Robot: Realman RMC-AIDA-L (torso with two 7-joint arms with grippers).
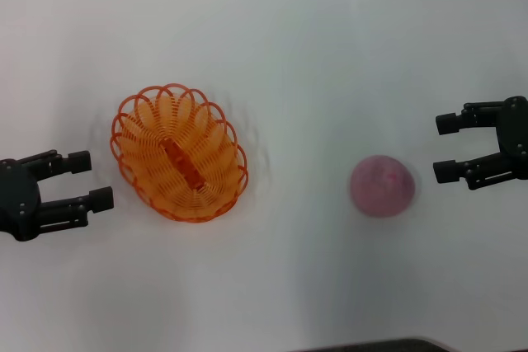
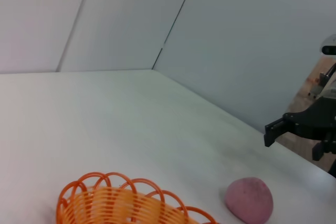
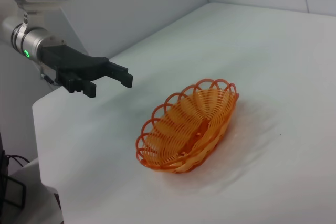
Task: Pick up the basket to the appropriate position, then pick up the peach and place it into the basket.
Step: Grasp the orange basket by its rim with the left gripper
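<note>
Basket (image 1: 180,152) sits near our left gripper (image 1: 95,179), spread wide; peach (image 1: 381,186) near our right gripper (image 1: 447,147), also wide.

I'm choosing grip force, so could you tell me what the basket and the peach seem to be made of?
The basket looks like glossy orange plastic or coated wire: thin looped ribs with open gaps. The peach looks matte and fuzzy with blotchy pink colour, possibly foam or a soft replica; which one can't be told.
</note>
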